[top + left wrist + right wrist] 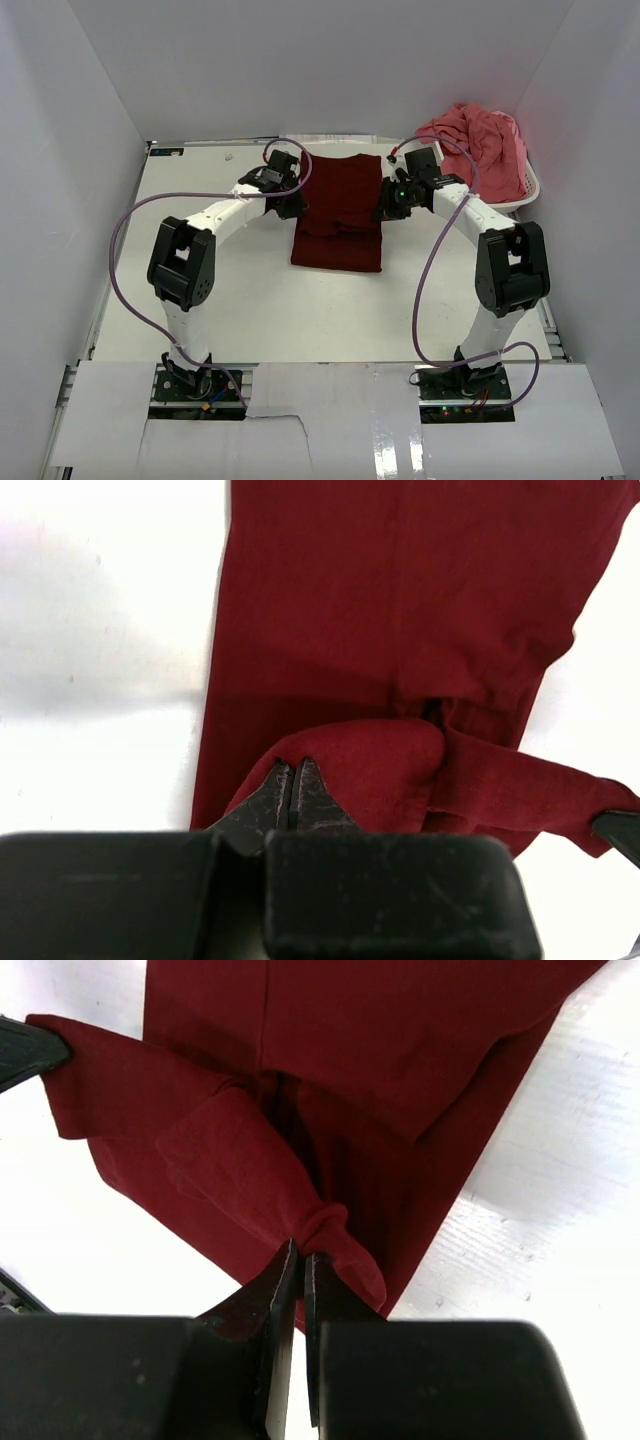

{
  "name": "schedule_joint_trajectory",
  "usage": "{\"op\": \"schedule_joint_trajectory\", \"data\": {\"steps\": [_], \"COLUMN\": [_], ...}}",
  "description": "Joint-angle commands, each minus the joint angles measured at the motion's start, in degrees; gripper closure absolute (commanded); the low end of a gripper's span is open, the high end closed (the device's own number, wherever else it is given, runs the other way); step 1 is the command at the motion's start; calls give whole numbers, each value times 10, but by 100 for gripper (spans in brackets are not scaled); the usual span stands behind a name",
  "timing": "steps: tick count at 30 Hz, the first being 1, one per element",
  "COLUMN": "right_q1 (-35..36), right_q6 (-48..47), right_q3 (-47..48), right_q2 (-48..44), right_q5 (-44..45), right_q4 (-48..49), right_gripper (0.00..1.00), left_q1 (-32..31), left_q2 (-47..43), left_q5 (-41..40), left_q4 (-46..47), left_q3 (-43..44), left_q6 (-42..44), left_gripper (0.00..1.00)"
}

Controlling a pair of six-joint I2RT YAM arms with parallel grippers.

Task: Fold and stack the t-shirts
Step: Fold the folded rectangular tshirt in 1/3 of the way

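From above, the dark maroon red cloth t-shirt (338, 215) lies in the middle of the white table (250, 300), between the two arms, its body narrowed into a long strip running away from the bases. The left gripper (292, 200) sits at the shirt's left edge and the right gripper (388, 205) at its right edge, both about halfway along it. The lighter coral pink cloth t-shirt (480, 145) is heaped in the white plastic basket (528, 190) at the far right corner, well apart from the maroon one

In the left wrist view, the left gripper (292, 780) has its black jaws pressed together with no visible gap, pinching a raised fold of the maroon shirt (400, 600). The rest of the cloth lies flat on the table beyond. A dark fingertip (620, 828) of the other arm shows at the right edge, touching the same fold

In the right wrist view, the right gripper (302, 1255) is likewise closed tight, with a bunched piece of the maroon cloth (400, 1060) caught at its tips and lifted off the table
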Motion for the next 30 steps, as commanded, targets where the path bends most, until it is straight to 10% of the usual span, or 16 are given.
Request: {"op": "schedule_joint_trajectory", "data": {"steps": [1,25,28,30], "right_q1": [-8,-32,-35,-38], "right_q6": [-10,-9,-5,-2], "right_q3": [38,143,167,177], "right_q2": [7,100,115,122], "right_q5": [-11,-27,-28,-21], "right_q4": [7,-2,1,6], "right_gripper": [92,89,84,79], "left_q1": [9,25,26,27], "left_q2": [7,93,94,100], "left_q5": [-2,-2,-11,-16], "left_q4": [7,-6,8,21], "left_q3": [40,139,141,145], "left_q6": [9,13,7,5], "left_gripper": [100,100,87,60]}}
